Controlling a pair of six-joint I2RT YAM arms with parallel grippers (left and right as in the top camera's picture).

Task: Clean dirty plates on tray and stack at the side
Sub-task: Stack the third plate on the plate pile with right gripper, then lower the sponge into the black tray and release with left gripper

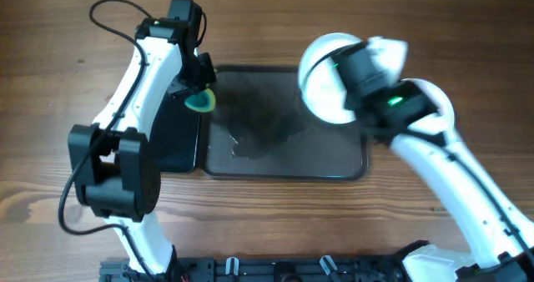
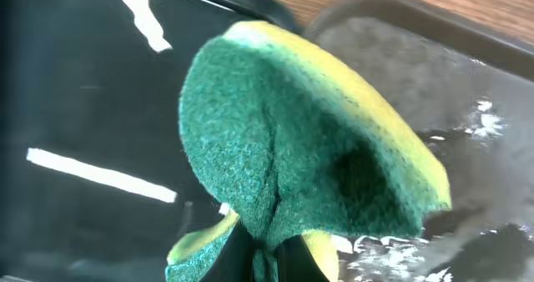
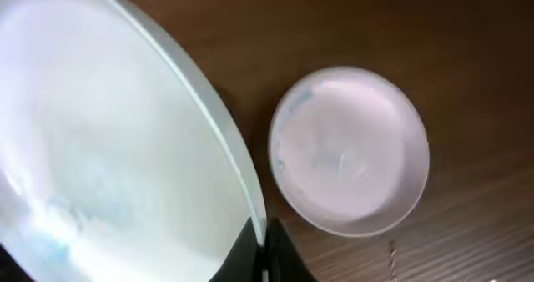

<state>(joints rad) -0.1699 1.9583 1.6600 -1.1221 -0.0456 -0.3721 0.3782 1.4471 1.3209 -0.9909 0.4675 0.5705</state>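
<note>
My right gripper [image 1: 340,72] is shut on the rim of a white plate [image 1: 321,82] and holds it tilted above the right end of the dark grey tray [image 1: 250,161]. In the right wrist view the fingers [image 3: 265,250] pinch the plate's edge [image 3: 108,140], and a faint blue smear shows low on its face. A second white plate [image 3: 349,148] lies on the wooden table to the right of the tray, partly under my right arm [image 1: 435,97]. My left gripper [image 1: 198,98] is shut on a green and yellow sponge [image 2: 300,148] at the tray's left edge.
A smaller glossy black tray [image 1: 179,140] lies against the grey tray's left side, under my left arm. The grey tray's floor [image 2: 467,123] looks wet with streaks. Wooden table surrounds both trays.
</note>
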